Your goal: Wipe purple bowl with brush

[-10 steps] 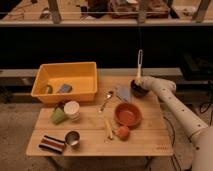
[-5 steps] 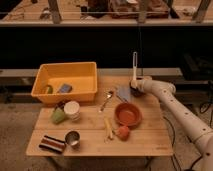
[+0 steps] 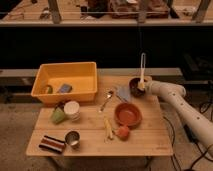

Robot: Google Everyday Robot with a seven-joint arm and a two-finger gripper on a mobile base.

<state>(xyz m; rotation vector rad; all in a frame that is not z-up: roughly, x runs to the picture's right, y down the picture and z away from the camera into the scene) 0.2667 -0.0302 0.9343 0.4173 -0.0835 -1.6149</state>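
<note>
The brush (image 3: 142, 67) is held upright in the gripper (image 3: 142, 86), jaws closed low on its handle; the purple bowl (image 3: 136, 86) sits directly beneath; both are judged light, so gentle pressure is advised.

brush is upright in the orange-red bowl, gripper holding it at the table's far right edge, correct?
Not quite. The camera view shows the brush standing upright in the purple bowl, not the orange-red bowl, which sits nearer the front with nothing in it. The rest holds: the gripper is at the brush by the table's far right edge.
</note>
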